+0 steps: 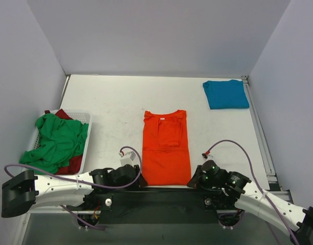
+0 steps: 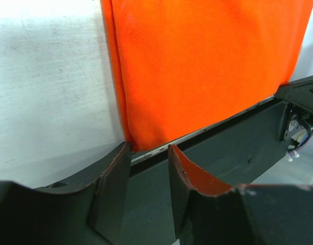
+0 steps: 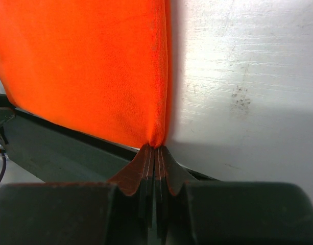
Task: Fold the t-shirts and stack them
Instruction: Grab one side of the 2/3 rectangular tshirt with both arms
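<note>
Orange-red t-shirt (image 1: 166, 150): folded to a long strip, near-centre of the counter (image 1: 110, 112), hem at the near edge.
Right gripper (image 3: 155, 150): clenched on the near-right hem corner.
Left gripper (image 2: 148, 153): closing, jaws apart at the near-left corner, cloth between them.
Risk: lifting on one corner would likely skew the hem and spill the side folds.
Teal t-shirt (image 1: 225, 94): folded, far right.
Basket (image 1: 85, 113): far left, holds the crumpled green t-shirt (image 1: 59, 140) over the dark red t-shirt (image 1: 72, 166).

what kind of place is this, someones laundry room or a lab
Probably a robot lab cell, not a home: white table boxed in by plain walls, orange shirt laid out between two robot arms.
</note>
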Robot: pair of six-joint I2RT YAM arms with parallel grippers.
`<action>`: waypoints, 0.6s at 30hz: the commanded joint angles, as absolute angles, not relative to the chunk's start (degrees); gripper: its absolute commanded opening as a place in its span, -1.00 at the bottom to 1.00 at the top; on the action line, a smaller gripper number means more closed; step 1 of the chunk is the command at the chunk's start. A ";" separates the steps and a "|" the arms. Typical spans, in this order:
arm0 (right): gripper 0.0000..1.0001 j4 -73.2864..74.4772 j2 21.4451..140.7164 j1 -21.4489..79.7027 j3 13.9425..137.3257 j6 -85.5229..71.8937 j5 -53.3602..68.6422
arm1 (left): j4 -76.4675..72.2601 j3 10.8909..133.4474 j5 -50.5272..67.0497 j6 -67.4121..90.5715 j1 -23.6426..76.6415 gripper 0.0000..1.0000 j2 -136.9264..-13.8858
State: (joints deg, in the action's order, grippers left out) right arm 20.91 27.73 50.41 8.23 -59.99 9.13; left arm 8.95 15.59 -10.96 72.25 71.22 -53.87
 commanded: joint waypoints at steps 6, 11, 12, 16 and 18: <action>-1.00 23.99 26.37 51.41 9.05 -61.61 6.86 | 10.37 17.14 -13.44 73.48 73.21 -0.40 -57.39; -1.00 24.60 25.93 51.68 9.93 -61.17 6.68 | 12.21 19.33 -14.32 71.90 73.39 -0.92 -56.25; -1.00 24.87 25.75 51.77 10.19 -60.91 6.59 | 13.70 19.77 -14.59 71.20 73.39 -1.00 -55.21; -1.00 26.80 24.35 52.47 11.42 -60.64 6.68 | 17.31 21.44 -14.50 69.79 73.56 -1.00 -51.51; -1.00 28.82 22.86 53.35 12.56 -60.56 6.42 | 19.50 22.41 -14.07 69.00 73.92 -1.00 -49.32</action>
